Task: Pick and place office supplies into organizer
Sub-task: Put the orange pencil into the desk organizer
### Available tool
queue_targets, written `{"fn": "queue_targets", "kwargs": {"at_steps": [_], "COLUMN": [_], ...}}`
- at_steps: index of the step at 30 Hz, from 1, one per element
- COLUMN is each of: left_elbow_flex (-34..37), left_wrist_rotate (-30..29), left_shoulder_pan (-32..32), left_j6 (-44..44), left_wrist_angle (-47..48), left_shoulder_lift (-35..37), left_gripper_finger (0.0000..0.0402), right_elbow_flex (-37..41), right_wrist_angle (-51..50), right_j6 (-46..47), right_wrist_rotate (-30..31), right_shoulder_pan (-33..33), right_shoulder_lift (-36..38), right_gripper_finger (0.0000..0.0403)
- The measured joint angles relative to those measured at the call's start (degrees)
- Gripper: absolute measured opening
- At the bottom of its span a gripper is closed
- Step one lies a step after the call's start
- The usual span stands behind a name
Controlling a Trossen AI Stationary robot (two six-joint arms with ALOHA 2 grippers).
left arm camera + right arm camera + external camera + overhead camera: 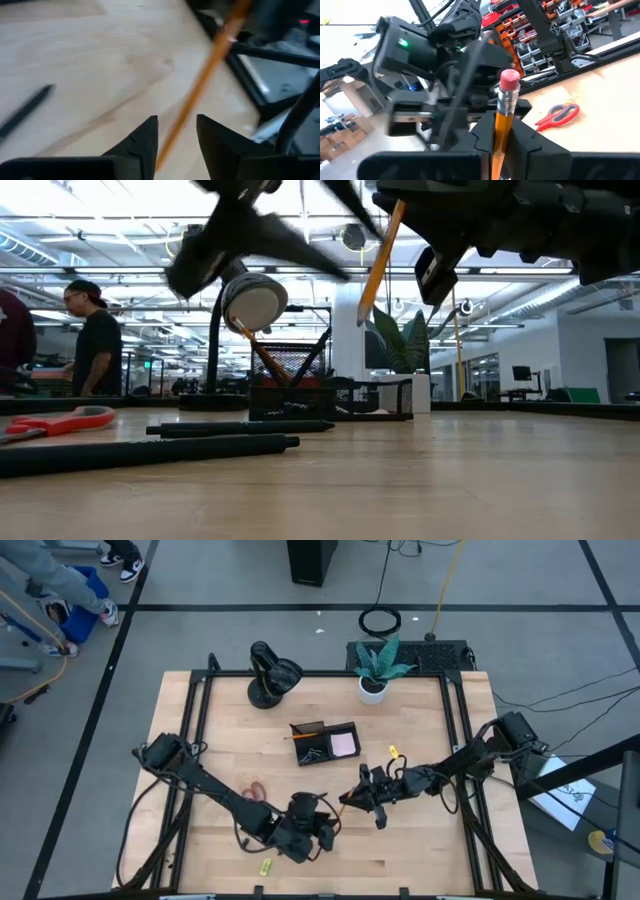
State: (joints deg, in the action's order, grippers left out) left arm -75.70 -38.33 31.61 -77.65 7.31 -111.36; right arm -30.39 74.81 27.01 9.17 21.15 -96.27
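Right end effector [502, 145] gripping an orange pencil [506, 107], fingers [482, 137] clamped on its shaft, pink eraser end up; hovering above the surface [420, 830] in front of the organizer [325, 741]; left end effector [177, 137] standing parted around the same pencil's shaft, just beside the right one; pencil hanging tilted over the surface, not touching it; red-handled scissors [255, 790] lying well to the organizer's front-left; black pens [240, 427] resting flat near the scissors; yellow-green piece [266, 866] lying beyond the left end effector, far from the organizer.

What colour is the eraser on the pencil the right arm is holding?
Pink, on the orange wooden pencil; clearest in the right wrist view.
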Motion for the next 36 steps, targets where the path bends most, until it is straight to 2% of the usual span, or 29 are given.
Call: {"fn": "queue_targets", "kwargs": {"at_steps": [5,11,14,18,23,25,29,32,34,36], "left_elbow_flex": [-0.01,-0.04,-0.05,-0.14,0.53,1.79,6.41,11.42,15.45,20.35], "left_wrist_rotate": [-0.25,-11.21,-14.61,-17.37,-19.59,-21.01,-19.97,-19.16,-14.78,-6.83], "left_shoulder_pan": [1.21,6.31,8.6,11.95,14.77,15.99,16.41,16.19,15.72,14.46], "left_j6": [-3.59,-3.38,1.14,13.3,26.59,30.75,37.85,44.62,52.39,60.09], "left_wrist_angle": [10.64,19.77,21.5,21.72,21.72,21.87,16.67,5.38,-3.46,-13.71], "left_shoulder_lift": [0.14,3.49,5.64,10.02,16.23,19.18,25.48,30.74,33.8,36.56], "left_gripper_finger": [0.0169,0.0187,0.0188,0.0189,0.0189,0.0189,0.0189,0.0189,0.0189,0.0189], "right_elbow_flex": [0.0,0.02,0.0,-1.89,-8.05,-10.74,-15.4,-18.41,-19.68,-19.78], "right_wrist_angle": [-0.41,-0.82,-0.53,-2.79,-12.01,-12.86,-15.07,-21.9,-25.53,-27.47], "right_j6": [-2.46,-9.73,-12.18,-14.78,-22.54,-27.08,-34.04,-35.74,-35.85,-35.65], "right_wrist_rotate": [-0.02,1.77,3.08,2.7,2.73,2.84,3.82,6.91,7.33,7.23], "right_shoulder_pan": [-0.09,-0.76,-2.92,-6.75,-10.44,-10.88,-12.51,-14.46,-15.78,-17.15], "right_shoulder_lift": [0.0,0.0,0.0,0.0,0.0,-0.02,1.6,4.46,5.75,6.53], "right_gripper_finger": [0.0019,0.0019,0.0019,0.0018,0.0018,0.0018,0.0018,0.0018,0.0018,0.0018]}}
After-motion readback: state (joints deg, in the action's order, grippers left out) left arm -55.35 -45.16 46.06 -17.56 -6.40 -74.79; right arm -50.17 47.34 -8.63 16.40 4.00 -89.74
